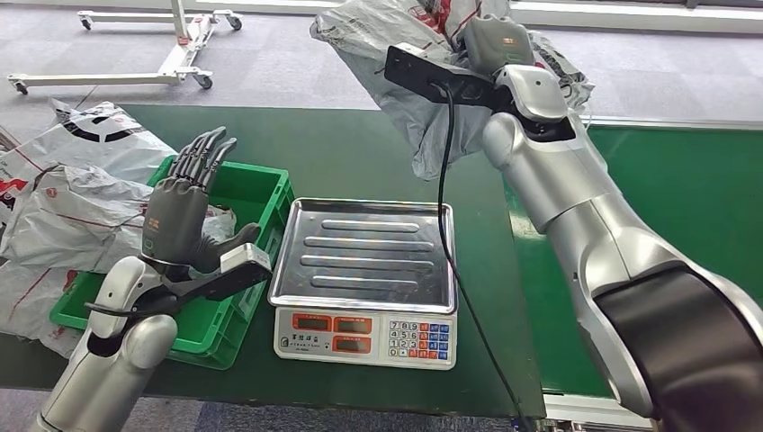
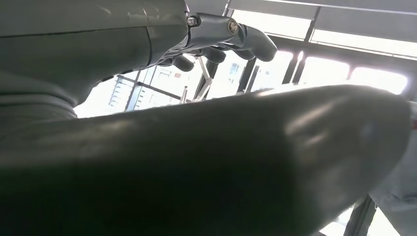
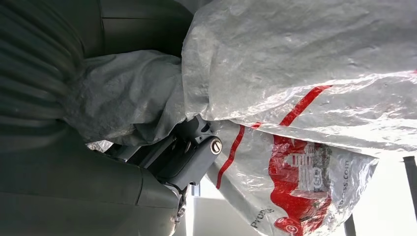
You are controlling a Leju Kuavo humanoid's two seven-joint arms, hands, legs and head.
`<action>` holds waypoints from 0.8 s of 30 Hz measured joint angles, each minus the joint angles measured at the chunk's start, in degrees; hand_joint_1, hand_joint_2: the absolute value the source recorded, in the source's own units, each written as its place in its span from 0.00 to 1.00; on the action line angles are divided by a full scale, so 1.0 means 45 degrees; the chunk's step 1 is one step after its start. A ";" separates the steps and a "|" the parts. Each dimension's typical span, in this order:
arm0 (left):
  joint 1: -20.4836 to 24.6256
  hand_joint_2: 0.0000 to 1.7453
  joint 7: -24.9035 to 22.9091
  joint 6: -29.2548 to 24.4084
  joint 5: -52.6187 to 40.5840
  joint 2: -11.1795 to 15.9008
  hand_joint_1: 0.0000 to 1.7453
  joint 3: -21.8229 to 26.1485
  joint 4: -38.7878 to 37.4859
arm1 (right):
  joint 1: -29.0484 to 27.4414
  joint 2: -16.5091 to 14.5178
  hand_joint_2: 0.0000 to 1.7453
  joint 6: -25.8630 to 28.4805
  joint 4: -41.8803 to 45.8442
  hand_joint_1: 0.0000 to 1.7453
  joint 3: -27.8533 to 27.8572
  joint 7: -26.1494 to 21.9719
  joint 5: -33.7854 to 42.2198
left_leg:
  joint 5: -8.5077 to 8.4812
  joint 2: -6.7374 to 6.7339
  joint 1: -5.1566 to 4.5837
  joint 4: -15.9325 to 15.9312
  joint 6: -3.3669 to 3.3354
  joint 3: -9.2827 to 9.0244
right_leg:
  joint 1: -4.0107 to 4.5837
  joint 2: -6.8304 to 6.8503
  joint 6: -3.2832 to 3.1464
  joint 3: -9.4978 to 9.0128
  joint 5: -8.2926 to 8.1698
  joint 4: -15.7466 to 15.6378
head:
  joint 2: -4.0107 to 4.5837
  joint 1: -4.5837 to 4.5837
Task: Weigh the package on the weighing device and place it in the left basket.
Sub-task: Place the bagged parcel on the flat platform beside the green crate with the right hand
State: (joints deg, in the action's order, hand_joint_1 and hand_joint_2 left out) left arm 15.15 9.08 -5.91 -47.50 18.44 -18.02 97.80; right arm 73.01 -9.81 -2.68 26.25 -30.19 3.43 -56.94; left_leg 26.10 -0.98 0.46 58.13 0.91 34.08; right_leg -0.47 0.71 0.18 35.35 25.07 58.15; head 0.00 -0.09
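The right hand (image 1: pixel 493 40) holds the grey courier package (image 1: pixel 423 99) aloft, fingers closed into the gathered plastic near its upper end; the right wrist view confirms the film bunched tight against the hand (image 3: pixel 147 142). The package hangs above and beyond the far right corner of the weighing scale (image 1: pixel 364 279), clear of the steel pan (image 1: pixel 364 247) and touching nothing else.

The left hand (image 1: pixel 184 211) stands upright with its fingers spread and nothing in it, to the left of the scale, over the green basket (image 1: pixel 261 189).

Judgement: the step in hand is the carry to the pan. To do it well, the package should be brought toward the robot until it is centred over the pan, then lowered until the bulk settles flat before release. No fold should drape over the pan rim onto the green tabletop (image 1: pixel 351 153) or over the keypad, as either would falsify the reading. The black cable (image 1: pixel 445 180) running down from the wrist crosses the pan's right edge and should stay off it.

Orientation: the package is slack and crumpled. Its long axis appears to run steeply downward from the grasp, with the free lower end pointing toward the scale's far edge. The red printing (image 3: pixel 300 182) shows on the hanging part.
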 joint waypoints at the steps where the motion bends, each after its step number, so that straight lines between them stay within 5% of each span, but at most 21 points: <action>1: 0.0000 0.00 -0.0001 -0.0001 0.0000 -0.0013 0.00 -0.0017 -0.0028 | -0.0001 -0.0047 1.00 0.0001 -0.0018 1.00 -0.0018 -0.0002 0.0000 | 0.0000 0.0002 0.0000 0.0000 0.0001 0.0002 | 0.0000 0.0002 0.0000 -0.0001 0.0000 0.0000 | 0.0000 -0.0001; 12: 0.0161 0.00 -0.0392 0.0078 -0.0086 -0.0242 0.00 -0.0131 -0.0210 | -0.0966 -0.1082 1.00 -0.1380 0.0022 1.00 -0.0074 0.0217 0.1715 | -0.0005 -0.0004 0.0010 -0.0002 0.0012 0.0001 | 0.0022 -0.0012 -0.0009 0.0004 0.0004 0.0001 | 0.0000 0.0001; 24: -0.0518 0.00 -0.0600 0.0103 -0.0278 0.0010 0.00 0.0098 0.0128 | -0.3679 -0.1047 1.00 -0.2798 0.1974 1.00 -0.1247 -0.1171 0.4813 | 0.0003 -0.0007 0.0011 -0.0003 0.0025 0.0012 | 0.0021 -0.0017 -0.0013 0.0014 0.0007 0.0001 | 0.0000 0.0000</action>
State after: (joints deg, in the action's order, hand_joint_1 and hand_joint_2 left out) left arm 12.82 6.38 -5.44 -48.75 18.48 -17.58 98.38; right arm 56.45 -14.52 -15.27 35.14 -35.80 -1.84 -35.28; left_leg 26.12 -1.01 0.51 58.11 1.02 34.14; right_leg -0.38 0.63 0.12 35.41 25.10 58.15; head 0.00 -0.09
